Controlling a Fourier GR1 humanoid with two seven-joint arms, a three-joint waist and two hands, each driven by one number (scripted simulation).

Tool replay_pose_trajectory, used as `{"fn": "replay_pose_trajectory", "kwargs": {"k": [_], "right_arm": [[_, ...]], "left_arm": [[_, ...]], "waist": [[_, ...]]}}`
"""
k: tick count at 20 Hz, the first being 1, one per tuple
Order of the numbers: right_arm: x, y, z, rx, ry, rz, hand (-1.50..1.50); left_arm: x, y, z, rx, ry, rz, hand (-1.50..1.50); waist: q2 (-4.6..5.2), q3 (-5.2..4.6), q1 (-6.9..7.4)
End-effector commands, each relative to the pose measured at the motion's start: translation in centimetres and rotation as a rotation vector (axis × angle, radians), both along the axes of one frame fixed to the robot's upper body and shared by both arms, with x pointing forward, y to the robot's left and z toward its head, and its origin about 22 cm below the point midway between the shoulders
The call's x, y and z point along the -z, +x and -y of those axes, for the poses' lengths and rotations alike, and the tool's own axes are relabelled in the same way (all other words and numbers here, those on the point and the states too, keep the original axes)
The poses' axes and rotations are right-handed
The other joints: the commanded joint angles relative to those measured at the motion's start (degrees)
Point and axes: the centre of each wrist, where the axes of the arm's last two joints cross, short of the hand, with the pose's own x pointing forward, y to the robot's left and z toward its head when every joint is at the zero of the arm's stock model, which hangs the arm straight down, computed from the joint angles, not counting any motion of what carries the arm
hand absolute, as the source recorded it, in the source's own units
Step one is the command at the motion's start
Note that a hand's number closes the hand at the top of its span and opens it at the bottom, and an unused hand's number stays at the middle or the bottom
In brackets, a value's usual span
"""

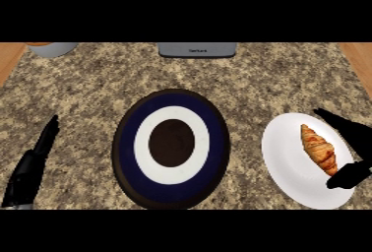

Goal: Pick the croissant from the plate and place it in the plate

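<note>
The left hand [29, 170] rests at the left edge, fingers straight. The dark ringed plate [127, 147] lies mid-counter and nothing blocks it. On the white plate [283, 147] lies the croissant [318, 147], and the right hand [350, 174] spreads around it, perhaps touching.

Light falls evenly and fairly bright across the speckled desk [87, 98]; the white plate [287, 162] reads as a flat, pale patch; the left hand [33, 167] and right hand [349, 174] show as near-black shapes with little surface detail; the white plate and the dark plate [127, 147] look stretched taller than wide.
</note>
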Motion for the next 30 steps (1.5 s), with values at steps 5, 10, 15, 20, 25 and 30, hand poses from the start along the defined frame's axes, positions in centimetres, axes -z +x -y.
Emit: {"fn": "replay_pose_trajectory", "kwargs": {"k": [5, 10, 15, 20, 25, 30], "right_arm": [[4.1, 1.2, 1.7, -0.002, -0.005, -0.067, -1.50], [3.3, 0.5, 2.3, 0.016, -0.017, -0.045, -1.50], [6.1, 1.3, 2.7, -0.012, -0.029, -0.075, -1.50], [6.8, 2.7, 2.1, -0.039, 0.047, -0.010, 1.50], [7.3, 2.0, 2.5, -0.055, 0.018, 0.005, 1.50], [10.1, -0.1, 1.1, 0.008, 0.098, 0.061, 1.50]], "left_arm": [[0.1, -0.6, 0.0, 0.007, -0.001, -0.007, 0.00], [-0.8, -1.1, -0.3, -0.001, 0.004, -0.003, 0.00], [-0.6, 1.3, -0.5, 0.002, 0.009, -0.005, 0.00], [0.2, 0.8, -0.9, -0.006, -0.002, -0.012, 0.00], [-0.7, 0.0, -0.1, -0.007, 0.004, 0.013, 0.00], [0.5, 0.5, -0.7, -0.018, 0.013, 0.000, 0.00]], "waist": [[0.02, 0.02, 0.08], [-0.06, 0.00, -0.16], [-0.01, 0.01, -0.15], [0.02, 0.01, -0.02], [-0.02, 0.01, -0.06], [0.00, 0.01, -0.41]]}}
